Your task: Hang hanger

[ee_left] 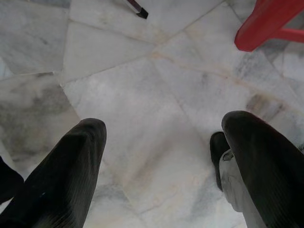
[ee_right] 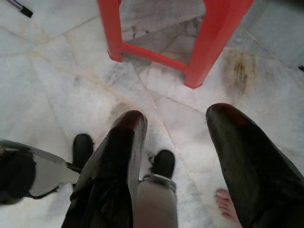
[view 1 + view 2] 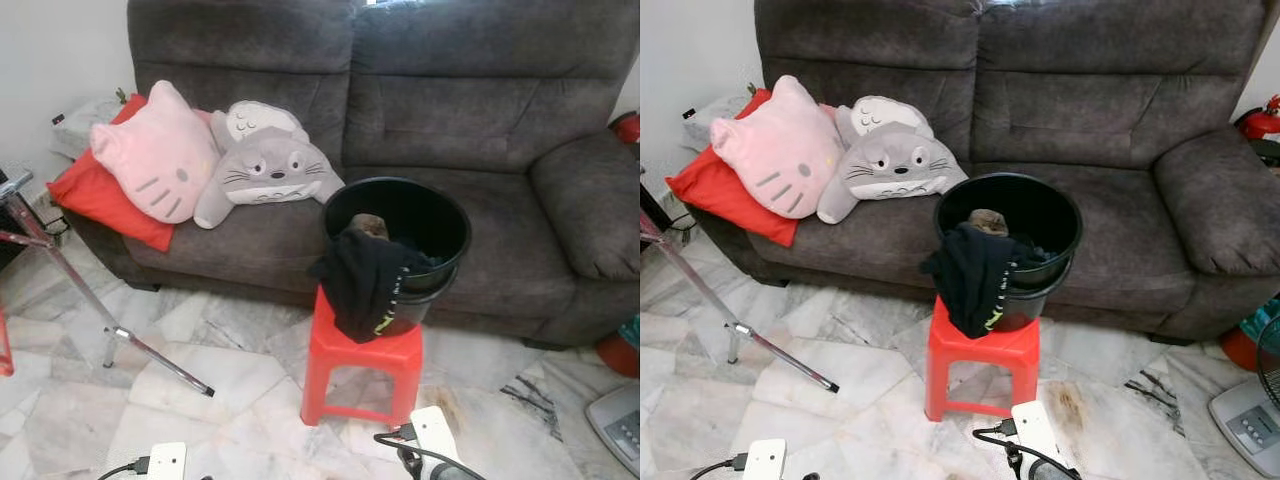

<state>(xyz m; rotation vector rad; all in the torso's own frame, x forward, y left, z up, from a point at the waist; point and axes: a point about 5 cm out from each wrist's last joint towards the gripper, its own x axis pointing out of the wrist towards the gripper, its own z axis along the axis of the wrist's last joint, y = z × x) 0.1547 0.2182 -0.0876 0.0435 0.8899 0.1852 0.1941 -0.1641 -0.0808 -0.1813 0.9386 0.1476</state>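
Left wrist view shows the left gripper with its fingers spread apart and empty, aimed down at the marble floor; the right gripper likewise hangs with fingers apart, holding nothing, the red stool at its 12 o'clock. From the head, the stool sits at 12 o'clock, carrying a black bucket with a black garment draped over its near rim at 7 o'clock. No hanger can be made out; it may lie in the bucket under the cloth, though that is a guess. A metal stand leg crosses the floor at 9 o'clock. To proceed well, close on the stool, raise one arm above the rim, and locate the hanger before any grasp.
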